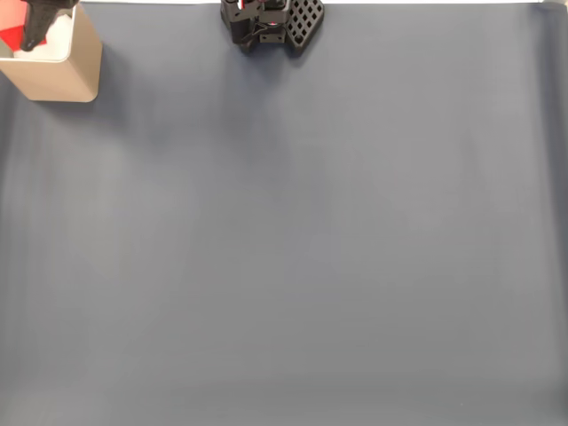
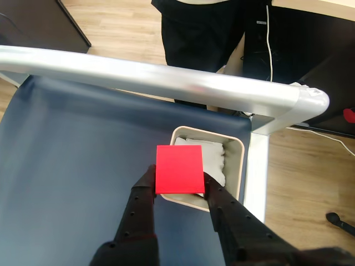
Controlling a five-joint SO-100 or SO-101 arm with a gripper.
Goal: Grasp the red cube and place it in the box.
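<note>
In the wrist view my gripper (image 2: 178, 183) is shut on the red cube (image 2: 179, 168), with a black finger pressed against each side of it. The cube hangs above the near rim of the box (image 2: 238, 166), a tan container with a white lining inside. In the fixed view the box (image 1: 62, 75) stands at the table's top left corner. There a bit of the red cube (image 1: 11, 39) shows over the box opening, beside the black gripper (image 1: 35, 37) reaching in from the top edge.
A dark blue-grey mat (image 1: 302, 248) covers the table. The arm's black base (image 1: 266, 22) sits at the top centre in the fixed view. A silver table rail (image 2: 166, 80) and a standing person in black (image 2: 202, 33) lie beyond the box in the wrist view.
</note>
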